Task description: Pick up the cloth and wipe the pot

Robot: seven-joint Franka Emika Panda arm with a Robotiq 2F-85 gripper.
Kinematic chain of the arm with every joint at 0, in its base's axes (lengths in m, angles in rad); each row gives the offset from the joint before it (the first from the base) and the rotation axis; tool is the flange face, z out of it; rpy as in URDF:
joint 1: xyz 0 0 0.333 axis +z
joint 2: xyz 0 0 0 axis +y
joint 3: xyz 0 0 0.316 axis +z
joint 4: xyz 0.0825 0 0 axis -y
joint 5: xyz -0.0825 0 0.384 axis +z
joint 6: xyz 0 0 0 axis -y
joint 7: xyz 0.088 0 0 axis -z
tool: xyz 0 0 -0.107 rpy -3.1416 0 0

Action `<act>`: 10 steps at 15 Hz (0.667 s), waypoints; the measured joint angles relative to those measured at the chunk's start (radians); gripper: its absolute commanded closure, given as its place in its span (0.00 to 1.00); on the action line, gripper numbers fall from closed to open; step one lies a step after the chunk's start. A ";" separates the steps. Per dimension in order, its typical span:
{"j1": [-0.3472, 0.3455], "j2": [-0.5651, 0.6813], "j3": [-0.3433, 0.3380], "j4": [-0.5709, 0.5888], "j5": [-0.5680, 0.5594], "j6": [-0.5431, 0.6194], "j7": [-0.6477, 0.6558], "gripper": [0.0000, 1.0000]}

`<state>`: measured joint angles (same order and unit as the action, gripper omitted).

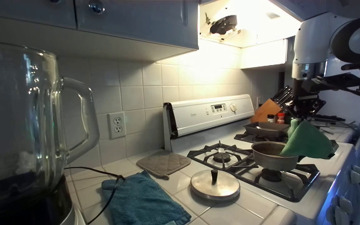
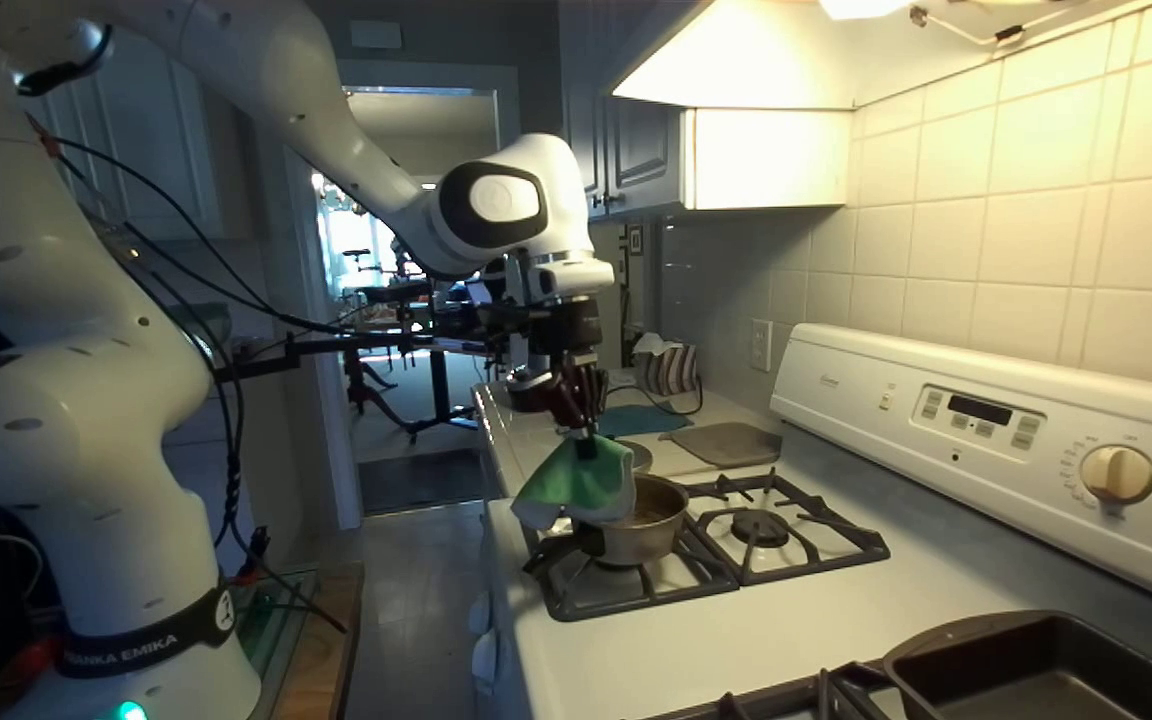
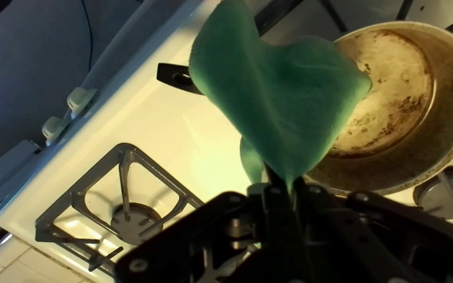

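A green cloth (image 3: pixel 281 98) hangs from my gripper (image 3: pixel 289 184), which is shut on one pinched part of it. The cloth shows in both exterior views (image 1: pixel 309 140) (image 2: pixel 576 480), with the gripper (image 1: pixel 298 118) (image 2: pixel 586 438) above it. A grey metal pot (image 1: pixel 273 160) (image 2: pixel 651 540) stands upright on a stove grate. In the wrist view the pot (image 3: pixel 448 114) has brown stains inside, and the cloth hides its handle-side rim. The black handle's end (image 3: pixel 175 76) sticks out past the cloth. The cloth hangs over that rim; whether it touches the pot I cannot tell.
A pot lid (image 1: pixel 216 186), a blue towel (image 1: pixel 145 200) and a grey pot holder (image 1: pixel 164 164) lie on the tiled counter beside a glass blender (image 1: pixel 80 118). A dark baking pan (image 1: pixel 266 129) (image 2: pixel 1056 640) sits at the stove's other end. A knife block (image 1: pixel 266 111) stands behind it.
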<state>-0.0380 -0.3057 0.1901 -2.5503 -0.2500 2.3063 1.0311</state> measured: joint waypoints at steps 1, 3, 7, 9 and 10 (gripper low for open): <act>-0.006 0.000 -0.003 -0.006 -0.001 0.021 0.013 0.99; -0.018 0.000 -0.009 -0.016 -0.003 0.071 0.035 0.99; -0.038 0.001 -0.012 -0.020 -0.004 0.165 0.055 0.99; -0.044 0.003 -0.012 -0.020 -0.004 0.204 0.059 0.99; -0.045 0.006 -0.012 -0.020 -0.004 0.222 0.059 0.99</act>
<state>-0.0835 -0.2994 0.1783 -2.5699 -0.2540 2.5278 1.0900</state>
